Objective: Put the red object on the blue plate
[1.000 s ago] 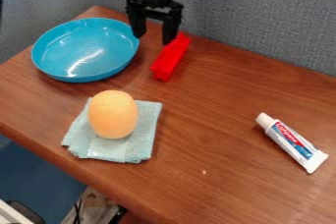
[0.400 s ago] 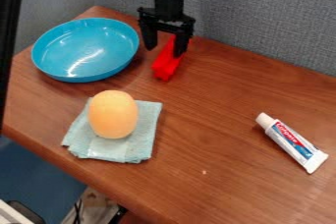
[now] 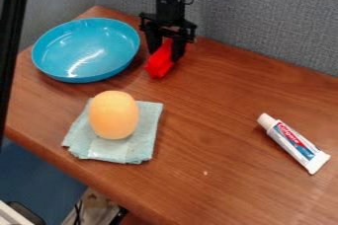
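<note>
Resting on a bench [image 3: 251, 86] of glossy reddish-brown wood with a rounded far-left corner: a handful of small things. Far left, the blue plate [image 3: 85, 50], round, shallow, shiny cyan, with a raised rim and bright highlights inside. Just right of it, apart from the rim, the red object [image 3: 160, 60], a plain matte block, elongated and square-edged, lying on the wood with its long side running near to far. In the near left, an orange egg-shaped object [image 3: 113, 113], smooth and faintly glossy, sitting on a pale teal cloth [image 3: 122, 135], soft, folded into a rough square with rumpled edges. Far off to the right, a white toothpaste tube [image 3: 292, 141], flat and crimped at one end, white-capped at the other, with blue print.

Hanging straight down from above at the far side, a black arm ending in the claw [image 3: 168, 37], dark and angular, fingers pointing at the bench. Straddling the far end of the red block, one finger on each side, close against it. Cannot tell whether clenched on the block or merely bracketing it. Block flat on the wood, not on the plate.
</note>
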Controlling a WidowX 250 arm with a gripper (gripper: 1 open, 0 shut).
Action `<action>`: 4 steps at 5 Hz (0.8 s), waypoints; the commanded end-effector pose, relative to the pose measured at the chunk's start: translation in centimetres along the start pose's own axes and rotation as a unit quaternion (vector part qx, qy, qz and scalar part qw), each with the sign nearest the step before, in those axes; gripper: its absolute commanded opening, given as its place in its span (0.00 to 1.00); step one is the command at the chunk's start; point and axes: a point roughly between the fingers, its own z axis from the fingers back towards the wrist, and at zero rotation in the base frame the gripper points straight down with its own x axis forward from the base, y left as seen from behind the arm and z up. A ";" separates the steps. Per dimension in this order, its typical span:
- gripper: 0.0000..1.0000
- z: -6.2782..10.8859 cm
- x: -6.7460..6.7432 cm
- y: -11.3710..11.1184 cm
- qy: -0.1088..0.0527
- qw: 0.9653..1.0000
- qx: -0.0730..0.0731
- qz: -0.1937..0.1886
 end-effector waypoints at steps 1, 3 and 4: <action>0.00 1.7 0.2 0.0 -0.021 1.000 0.003 -0.003; 0.00 2.0 -0.1 0.1 -0.021 1.000 -0.002 -0.002; 0.00 2.0 -0.2 0.1 -0.021 1.000 -0.004 -0.002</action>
